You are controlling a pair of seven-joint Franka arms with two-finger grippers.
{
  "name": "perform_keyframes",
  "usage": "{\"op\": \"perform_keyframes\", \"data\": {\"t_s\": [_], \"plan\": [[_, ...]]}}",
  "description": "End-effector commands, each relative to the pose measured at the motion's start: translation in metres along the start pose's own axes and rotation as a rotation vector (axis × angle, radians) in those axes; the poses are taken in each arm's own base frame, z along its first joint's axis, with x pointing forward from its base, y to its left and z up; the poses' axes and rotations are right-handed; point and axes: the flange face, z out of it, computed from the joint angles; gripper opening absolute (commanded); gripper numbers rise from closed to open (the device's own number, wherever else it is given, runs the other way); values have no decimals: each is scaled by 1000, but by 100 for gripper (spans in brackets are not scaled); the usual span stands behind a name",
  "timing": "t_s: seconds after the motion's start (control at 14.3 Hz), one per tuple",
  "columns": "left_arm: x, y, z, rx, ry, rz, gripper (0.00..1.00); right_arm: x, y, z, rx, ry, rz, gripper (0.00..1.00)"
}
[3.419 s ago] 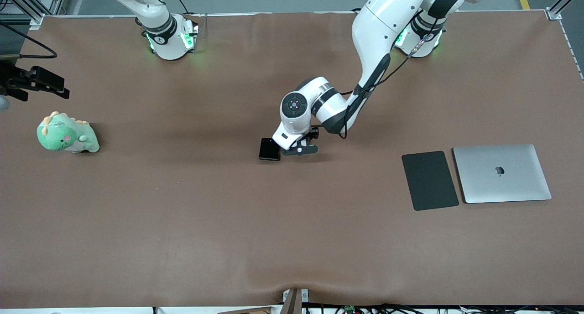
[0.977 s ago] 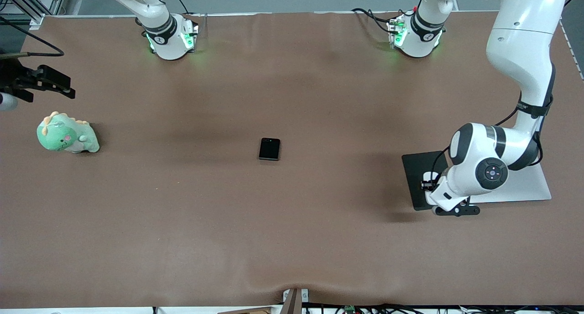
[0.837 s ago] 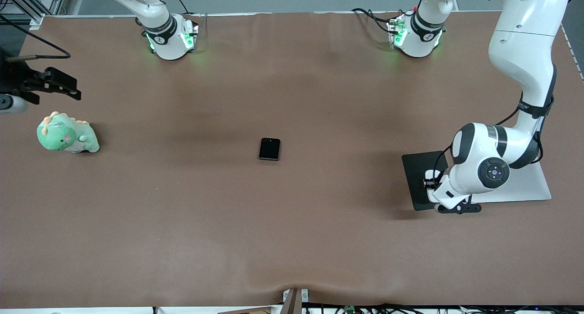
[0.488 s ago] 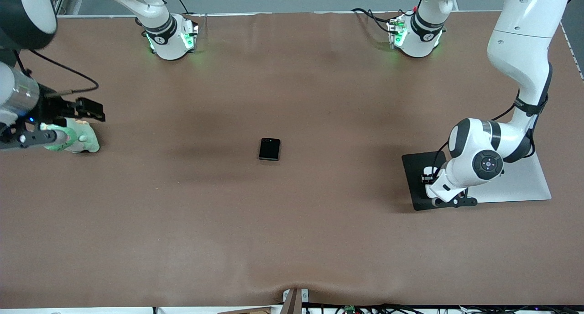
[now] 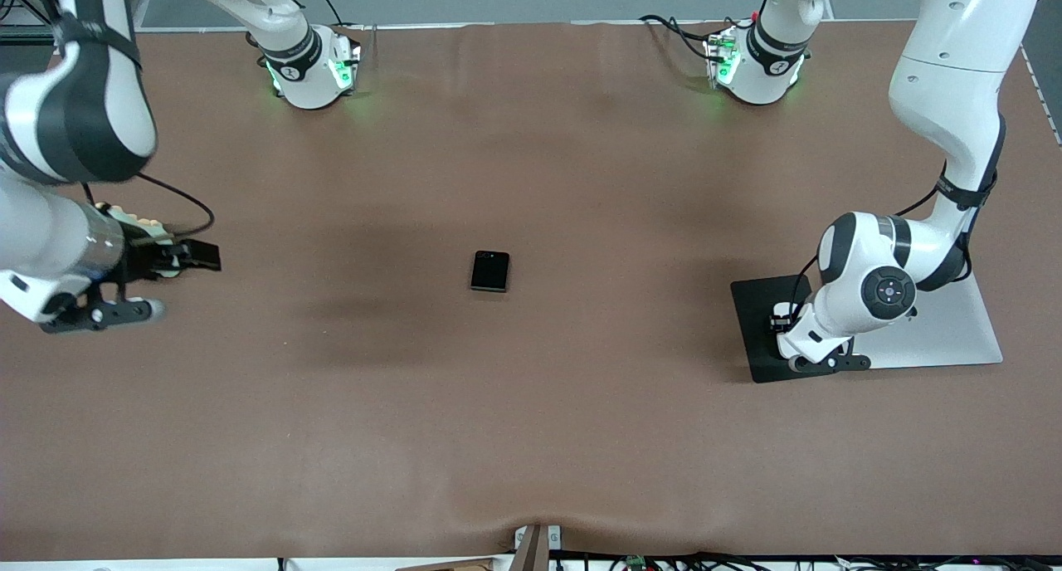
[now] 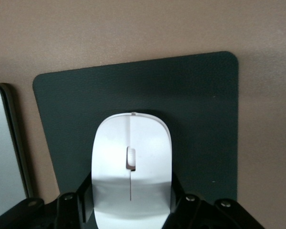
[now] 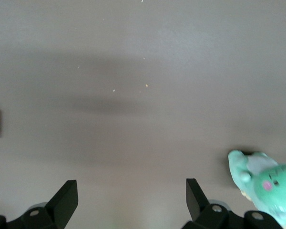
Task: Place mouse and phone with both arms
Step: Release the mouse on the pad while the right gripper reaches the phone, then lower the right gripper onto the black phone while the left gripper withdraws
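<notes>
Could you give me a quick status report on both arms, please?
Left gripper shut on mouse, over the dark pad. Right gripper open, over bare table. Phone mid-table, nothing blocking.

The brown-covered bench (image 5: 531,405) carries the black phone (image 5: 490,270) near its middle. Toward the left arm's end a dark grey pad (image 5: 759,314) lies just beside a silver laptop (image 5: 954,330). A green plush toy (image 7: 266,185) sits toward the right arm's end.
</notes>
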Motion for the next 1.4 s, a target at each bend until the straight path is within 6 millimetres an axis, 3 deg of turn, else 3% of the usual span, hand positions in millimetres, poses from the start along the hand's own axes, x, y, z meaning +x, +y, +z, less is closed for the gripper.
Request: {"op": "perform_keyframes", "data": {"t_s": [0.0, 0.28, 0.42, 0.56, 0.7, 0.98, 1.05, 1.33], "plan": [[-3, 3, -1, 2, 25, 12, 53, 14, -13, 12, -1, 6, -22, 100], [-2, 5, 7, -9, 34, 12, 57, 29, -76, 29, -3, 31, -10, 100], [-2, 6, 12, -11, 30, 13, 70, 34, -126, 44, -8, 38, 83, 100], [-1, 6, 14, -15, 34, -1, 100, 38, -180, 65, -21, 42, 123, 100], [1, 7, 6, -15, 46, -5, 100, 42, -222, 89, -19, 50, 199, 100], [7, 5, -45, -7, 115, -2, 100, 48, -262, 118, 69, 45, 232, 100], [7, 5, -72, 5, 129, 0, 100, 51, -271, 131, 74, 44, 229, 100], [15, -6, -145, 44, 114, -12, 100, 50, -302, 161, 63, 41, 235, 100]]}}
